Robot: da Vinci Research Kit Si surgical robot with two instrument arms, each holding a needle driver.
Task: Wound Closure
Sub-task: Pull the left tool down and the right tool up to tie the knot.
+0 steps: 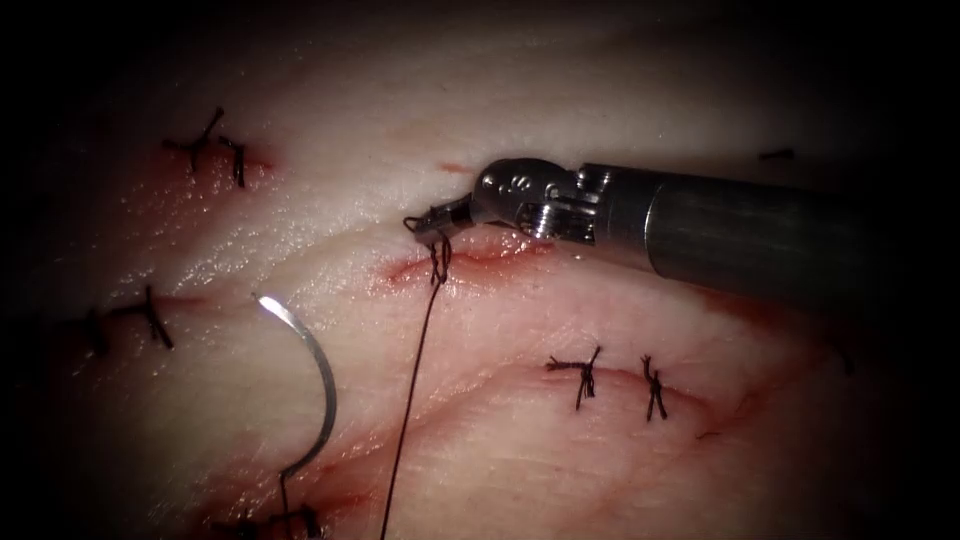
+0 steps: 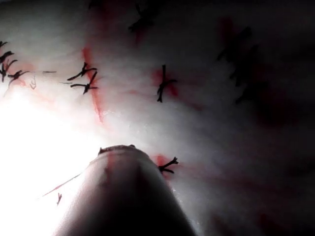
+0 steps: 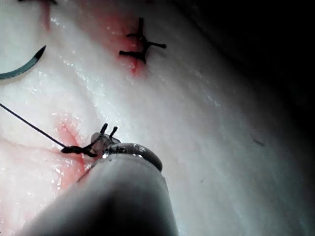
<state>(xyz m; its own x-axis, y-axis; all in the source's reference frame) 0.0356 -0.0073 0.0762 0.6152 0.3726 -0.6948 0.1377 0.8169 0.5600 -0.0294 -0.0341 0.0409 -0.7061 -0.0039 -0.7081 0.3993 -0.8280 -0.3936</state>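
Right tool (image 1: pixel 432 228) enters from right, jaws closed on thread (image 1: pixel 415 380) at a knot over the cut (image 1: pixel 460 262). Needle (image 1: pixel 318 385) lies free on tissue (image 1: pixel 520 450), left of thread. Left tool's jaws: cannot tell.

Take the knot (image 1: pixel 439 262) on the cut (image 1: pixel 470 258) as your mark. Right of it, the right tool (image 1: pixel 432 226) and its shaft block your way, the jaws closed on the short thread ends just above the knot. Below it, the long thread (image 1: pixel 410 400) runs straight down across the tissue (image 1: pixel 520 470). Below and left, the needle (image 1: pixel 315 385) lies loose on the surface, well apart from the knot. You have bare tissue above and left of the knot, up to the finished stitches (image 1: pixel 210 148).
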